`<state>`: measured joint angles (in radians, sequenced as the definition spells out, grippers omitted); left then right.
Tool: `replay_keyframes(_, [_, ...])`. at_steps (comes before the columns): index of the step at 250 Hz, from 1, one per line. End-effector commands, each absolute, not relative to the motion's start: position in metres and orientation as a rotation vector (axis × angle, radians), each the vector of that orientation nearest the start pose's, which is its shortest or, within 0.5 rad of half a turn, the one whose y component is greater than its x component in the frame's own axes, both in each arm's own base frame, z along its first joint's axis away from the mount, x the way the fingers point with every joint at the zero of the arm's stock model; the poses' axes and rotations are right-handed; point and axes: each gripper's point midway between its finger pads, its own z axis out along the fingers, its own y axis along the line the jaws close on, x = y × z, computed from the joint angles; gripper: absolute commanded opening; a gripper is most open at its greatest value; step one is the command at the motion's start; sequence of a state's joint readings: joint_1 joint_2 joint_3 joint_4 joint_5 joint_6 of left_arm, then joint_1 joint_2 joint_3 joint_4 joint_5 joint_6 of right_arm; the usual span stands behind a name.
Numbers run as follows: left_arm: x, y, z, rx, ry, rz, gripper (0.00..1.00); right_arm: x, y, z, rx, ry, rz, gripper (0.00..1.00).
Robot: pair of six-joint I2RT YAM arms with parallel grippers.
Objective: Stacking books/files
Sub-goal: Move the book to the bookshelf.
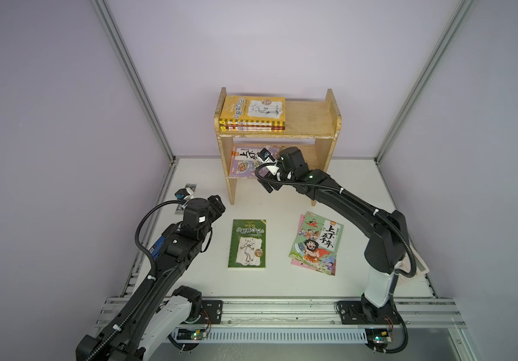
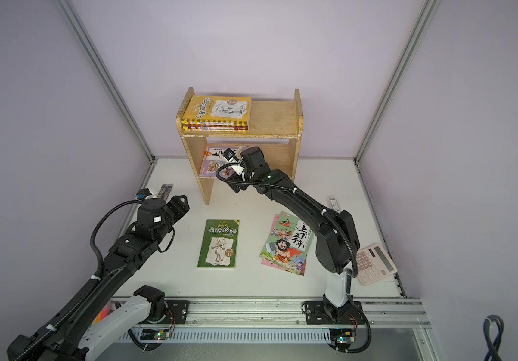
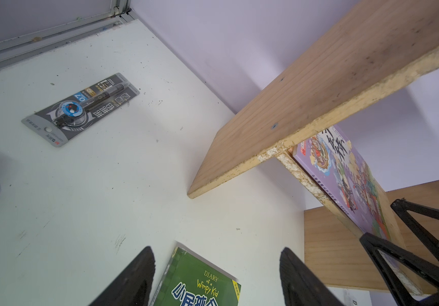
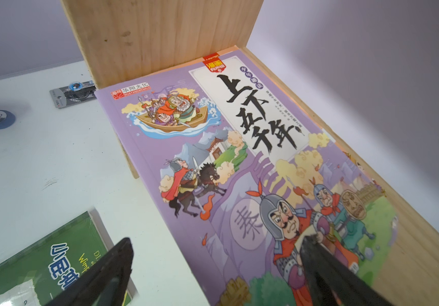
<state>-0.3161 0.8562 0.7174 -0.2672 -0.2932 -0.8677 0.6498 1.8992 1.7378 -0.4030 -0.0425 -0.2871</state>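
Green book (image 3: 199, 280) reads "DIARY of a Wimpy Kid" — pen pack (image 3: 80, 108) shows "0.7".

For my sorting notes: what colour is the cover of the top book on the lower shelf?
The top book is purple; the right wrist view shows it best.

The left arm (image 1: 170, 259) rises back and to the left from its base to a raised elbow, then reaches forward. Its left end effector (image 1: 216, 204) has both fingers spread well apart with nothing between them. The right arm (image 1: 354, 206) rises from its base, bends at the elbow and reaches far forward toward the middle; the right end effector (image 4: 217, 241) stands wide open and seems to hold nothing, though both top views half hide its fingertips.
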Motion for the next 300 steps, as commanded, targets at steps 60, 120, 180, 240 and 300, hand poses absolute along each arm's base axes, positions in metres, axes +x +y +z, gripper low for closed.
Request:
replay_keyframes(60, [0.316,-0.049,0.243,-0.720,1.858,-0.470,0.77,0.459,0.344,0.248,-0.982,1.908,0.174,0.99])
replay_keyframes(120, [0.316,-0.049,0.244,-0.721,1.855,-0.472,0.77,0.465,0.345,0.249,-0.967,1.909,0.153,0.99])
replay_keyframes(180, [0.315,-0.049,0.243,-0.721,1.857,-0.473,0.77,0.469,0.347,0.252,-0.965,1.903,0.148,0.99])
replay_keyframes(240, [0.315,-0.048,0.244,-0.724,1.852,-0.471,0.77,0.472,0.345,0.251,-0.979,1.905,0.124,0.98])
replay_keyframes(300, [0.317,-0.049,0.245,-0.722,1.853,-0.479,0.77,0.472,0.345,0.250,-0.988,1.908,0.114,0.99])
